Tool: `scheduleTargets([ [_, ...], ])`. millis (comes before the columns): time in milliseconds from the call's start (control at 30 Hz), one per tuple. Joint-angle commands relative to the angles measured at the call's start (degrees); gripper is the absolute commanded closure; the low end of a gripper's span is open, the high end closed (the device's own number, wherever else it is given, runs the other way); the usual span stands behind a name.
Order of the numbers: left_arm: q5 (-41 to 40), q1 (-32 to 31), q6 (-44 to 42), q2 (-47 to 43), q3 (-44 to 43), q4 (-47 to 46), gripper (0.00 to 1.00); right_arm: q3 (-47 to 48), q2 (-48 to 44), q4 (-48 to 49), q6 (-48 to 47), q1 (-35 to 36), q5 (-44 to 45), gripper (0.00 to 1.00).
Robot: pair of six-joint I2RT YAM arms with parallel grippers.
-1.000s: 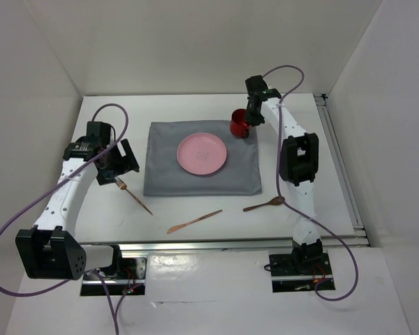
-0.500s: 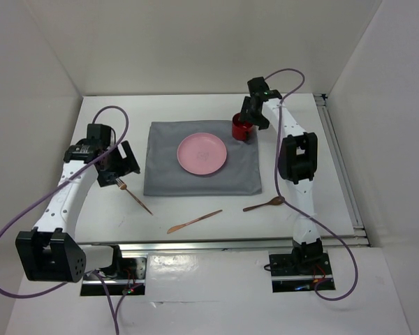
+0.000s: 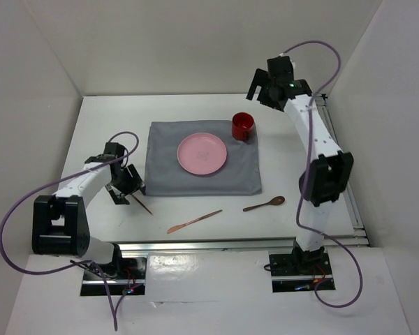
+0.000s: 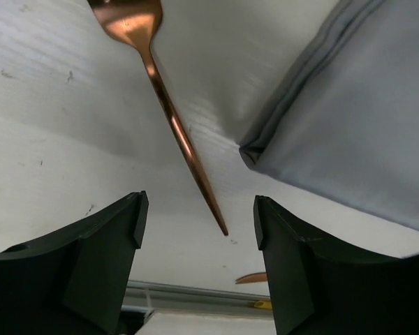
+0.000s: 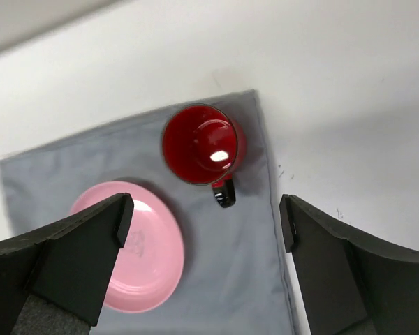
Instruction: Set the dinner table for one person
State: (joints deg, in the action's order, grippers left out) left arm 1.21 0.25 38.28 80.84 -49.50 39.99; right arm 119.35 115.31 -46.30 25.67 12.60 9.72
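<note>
The dinner table is seen whole from above, its placemat laid with a plate and, at one o'clock, a mug. The right gripper is held spread above the mug. The left gripper is spread astride the fork by the placemat's seven o'clock corner; by an off-centre closing the thin handle could be nudged aside, or cloth pinched.

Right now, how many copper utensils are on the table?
3: fork left of the placemat's near-left corner, knife in front of the placemat, spoon off its near-right corner.
</note>
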Motion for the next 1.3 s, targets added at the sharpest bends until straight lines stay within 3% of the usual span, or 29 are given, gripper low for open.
scheduleTargets([
  [0, 0.5, 0.4, 4.6, 3.5, 1.2, -6.8, 0.21, -8.6, -11.3, 5.9, -0.3, 0.5, 0.0, 0.01],
  [167, -1.7, 0.9, 8.9, 9.4, 1.2, -9.7, 0.27, -16.9, -17.5, 6.5, -0.3, 1.5, -0.7, 0.01],
  [267, -3.1, 0.9, 9.4, 11.6, 0.7, -10.4, 0.36, -20.2, -19.7, 6.5, -0.3, 1.5, -0.7, 0.01],
  [333, -3.8, 0.9, 9.4, 12.7, 0.2, -10.4, 0.50, -21.9, -20.7, 6.5, -0.3, 1.5, 0.0, 0.01],
  [367, -3.8, 1.5, 10.0, 12.7, 0.2, -9.8, 0.73, -22.6, -21.5, 6.5, -0.3, 1.5, 0.0, 0.01],
  [400, -4.8, 1.5, 10.0, 13.2, -1.1, -8.8, 0.85, -23.8, -21.5, 6.5, -0.3, 1.5, 0.0, 0.01],
  [433, -6.0, 1.5, 9.1, 12.7, -1.7, -7.1, 0.96, -24.6, -22.2, 6.5, -0.3, 1.5, 0.5, 0.01],
  [467, -7.1, 1.5, 8.6, 12.7, -2.7, -5.9, 1.00, -25.2, -23.2, 6.5, 0.3, 1.5, 0.5, 0.01],
  [667, -17.6, -5.9, 1.7, 9.5, -14.6, 4.6, 1.00, -33.3, -27.6, 5.3, 0.3, 1.5, -1.8, 0.03],
  [867, -14.4, -13.7, -7.7, 9.0, -21.9, 4.8, 1.00, -46.4, -33.7, 1.1, 4.1, 5.9, -1.9, 0.01],
  [933, -11.3, -15.5, -8.5, 12.6, -26.0, 5.3, 1.00, -50.6, -35.1, 0.4, 5.5, 6.7, -2.5, 0.01],
  [1100, -12.7, -19.2, -11.5, 18.9, -32.9, 3.2, 1.00, -56.7, -38.1, -2.4, 8.0, 4.3, -7.4, 0.01],
  [1267, -13.8, -20.4, -12.0, 31.4, -42.0, 8.3, 1.00, -64.5, -47.7, -2.3, 15.9, 3.7, -10.9, 0.01],
])
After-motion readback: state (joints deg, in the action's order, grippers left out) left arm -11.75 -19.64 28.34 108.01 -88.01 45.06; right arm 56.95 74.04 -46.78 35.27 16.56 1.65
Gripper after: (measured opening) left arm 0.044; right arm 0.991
